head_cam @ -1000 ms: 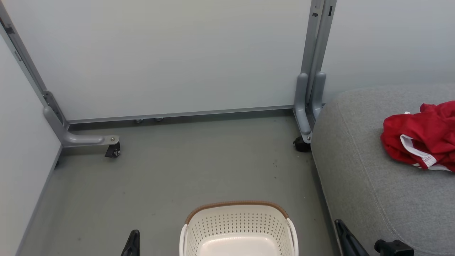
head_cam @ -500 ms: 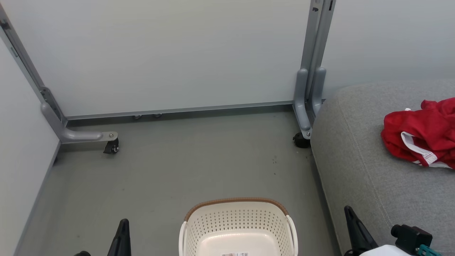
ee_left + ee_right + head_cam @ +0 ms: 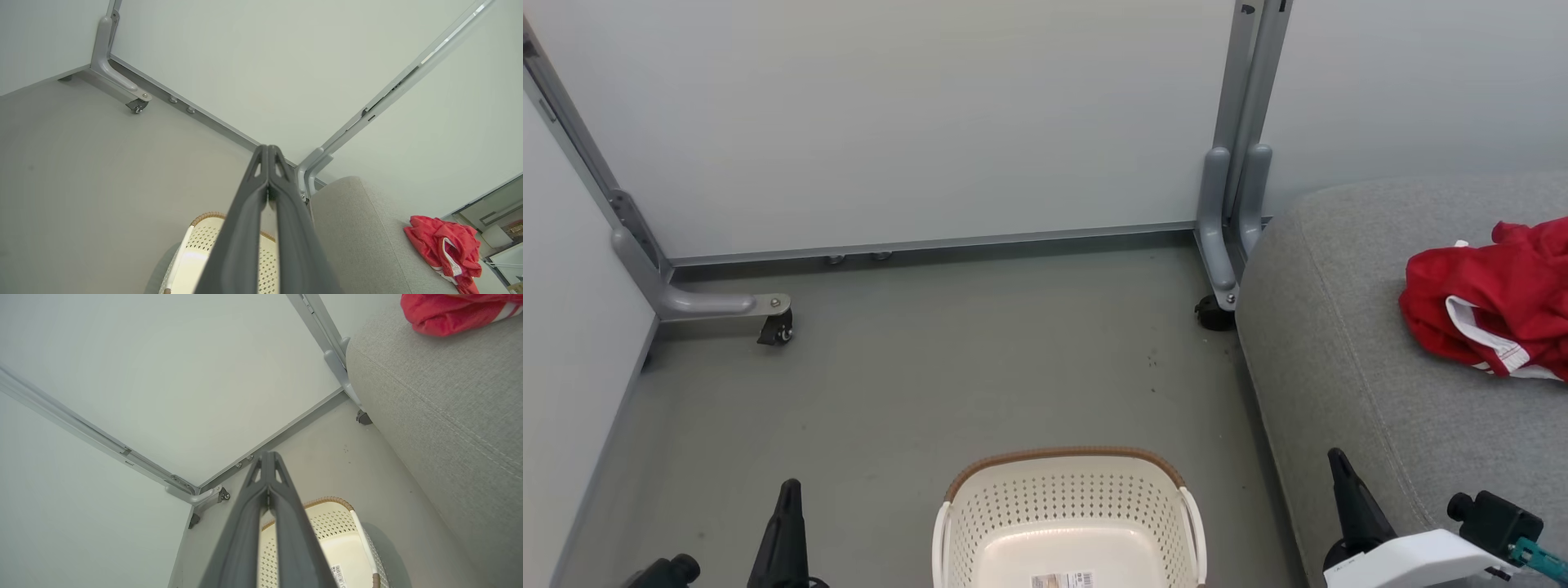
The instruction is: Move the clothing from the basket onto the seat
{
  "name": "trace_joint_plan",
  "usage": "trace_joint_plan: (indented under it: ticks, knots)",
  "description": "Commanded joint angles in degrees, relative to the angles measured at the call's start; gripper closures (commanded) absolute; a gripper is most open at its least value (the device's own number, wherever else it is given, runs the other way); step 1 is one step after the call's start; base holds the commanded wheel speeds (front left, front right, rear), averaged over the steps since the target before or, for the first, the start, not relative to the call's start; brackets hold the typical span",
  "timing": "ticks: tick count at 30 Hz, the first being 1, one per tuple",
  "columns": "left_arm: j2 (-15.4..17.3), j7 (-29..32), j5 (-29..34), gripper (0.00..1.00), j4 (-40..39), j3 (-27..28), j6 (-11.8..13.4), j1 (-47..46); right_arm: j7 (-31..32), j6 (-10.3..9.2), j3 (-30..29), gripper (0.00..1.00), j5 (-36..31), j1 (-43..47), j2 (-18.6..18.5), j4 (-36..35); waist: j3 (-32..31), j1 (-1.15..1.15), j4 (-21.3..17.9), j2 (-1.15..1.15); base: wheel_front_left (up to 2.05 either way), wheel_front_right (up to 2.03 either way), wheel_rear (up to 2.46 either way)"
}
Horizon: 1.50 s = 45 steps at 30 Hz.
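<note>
The cream basket [image 3: 1066, 469] with its brown rim stands on the floor at the bottom centre, holding nothing but a label on its bottom. Red clothing [image 3: 1490, 298] with white trim lies bunched on the grey seat [image 3: 1347, 367] at the right. My left gripper [image 3: 786, 494] is shut, low at the basket's left. My right gripper [image 3: 1338, 461] is shut, at the basket's right beside the seat's edge. Along my shut left gripper [image 3: 268, 152] I see the basket [image 3: 206, 234], the seat [image 3: 359, 228] and the clothing [image 3: 443, 245]. Past my shut right gripper [image 3: 267, 457] are the basket [image 3: 327, 522] and the clothing [image 3: 449, 312].
Pale partition panels on grey wheeled frames close off the back and left. One frame foot with a caster [image 3: 776, 327] juts onto the floor at the left; another caster [image 3: 1213, 314] sits by the seat's corner. Grey floor [image 3: 947, 367] lies between the panels and the basket.
The head camera has tilted down a little, so the whole scene has shifted up. Both grippers have risen further into the bottom of the head view, still shut.
</note>
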Motion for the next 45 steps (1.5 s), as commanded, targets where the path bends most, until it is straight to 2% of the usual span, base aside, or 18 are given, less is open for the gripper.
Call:
trace_joint_plan:
  ticks: [1, 22, 45]
  knots:
    - [0.39, 0.48, -2.23, 1.00, -0.46, 0.55, -0.45, -2.11, 0.38, -0.01, -0.46, 1.00, 2.09, -1.73, -0.38, -0.47, 0.11, 0.00, -0.01, 0.00, 0.00, 0.00, 0.00]
    - [0.68, 4.08, -17.62, 1.00, 1.58, 2.46, -0.77, -6.36, 4.08, 0.00, -2.94, 1.00, 17.26, -5.41, -0.32, 0.76, 1.57, 0.00, -0.21, 0.00, 0.00, 0.00, 0.00]
    - [0.68, 7.51, -30.93, 1.00, 3.52, 4.44, -1.05, -10.08, 7.53, -0.01, -5.36, 1.00, 30.32, -8.63, -0.03, 1.88, 3.13, 0.00, -0.42, 0.00, 0.00, 0.00, 0.00]
